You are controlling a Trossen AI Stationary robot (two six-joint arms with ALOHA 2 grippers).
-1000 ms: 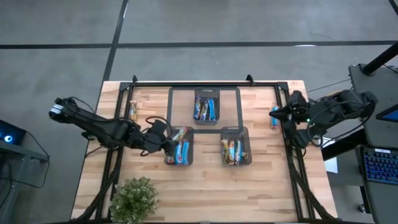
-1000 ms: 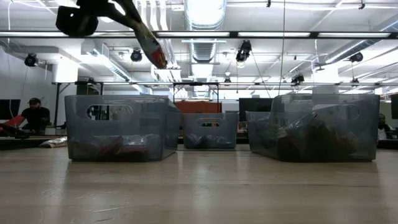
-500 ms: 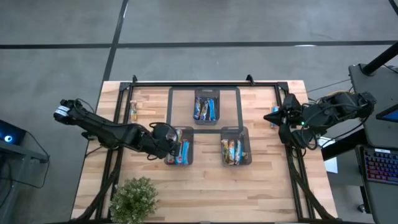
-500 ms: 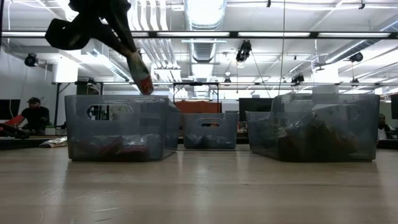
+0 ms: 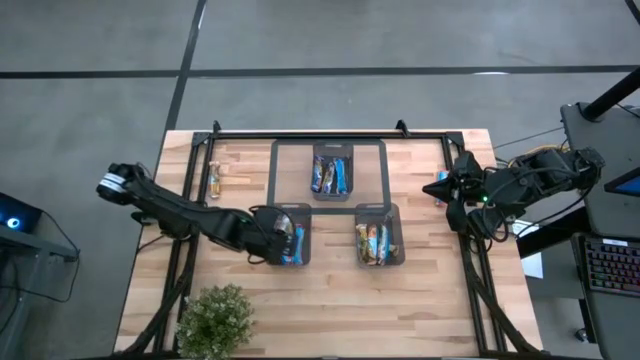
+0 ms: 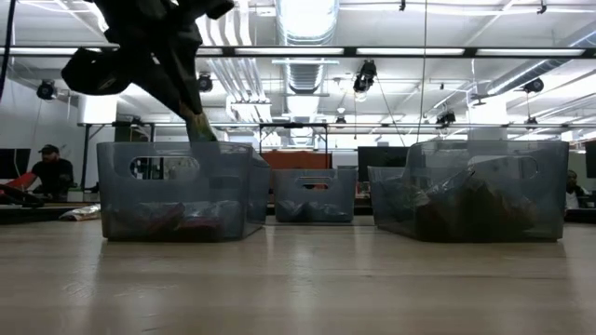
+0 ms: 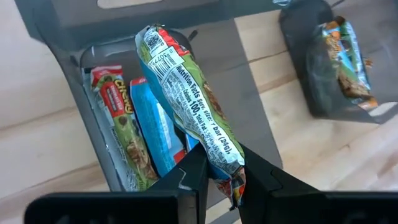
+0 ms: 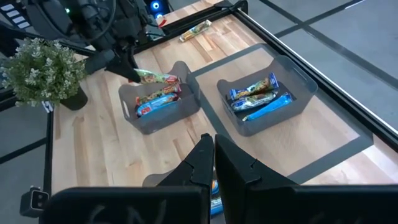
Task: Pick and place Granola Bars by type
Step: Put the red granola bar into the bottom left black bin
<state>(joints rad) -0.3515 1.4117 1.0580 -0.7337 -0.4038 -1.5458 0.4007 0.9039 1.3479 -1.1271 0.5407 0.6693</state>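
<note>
The left claw [image 7: 216,176] is clamped on one end of a green-and-white foil-wrapped granola bar [image 7: 186,93], holding it just above the dark plastic bin [image 5: 290,236] nearest the bench's left edge. That bin already holds red-and-green and blue bars [image 7: 134,134]. The right claw [image 8: 212,155] is clenched on nothing, waiting above the right edge of the wooden bench [image 5: 330,290], beside a blue bar [image 5: 440,186] lying there. Two more bins, one at the middle back [image 5: 332,170] and one right of centre [image 5: 379,235], hold mixed bars.
</note>
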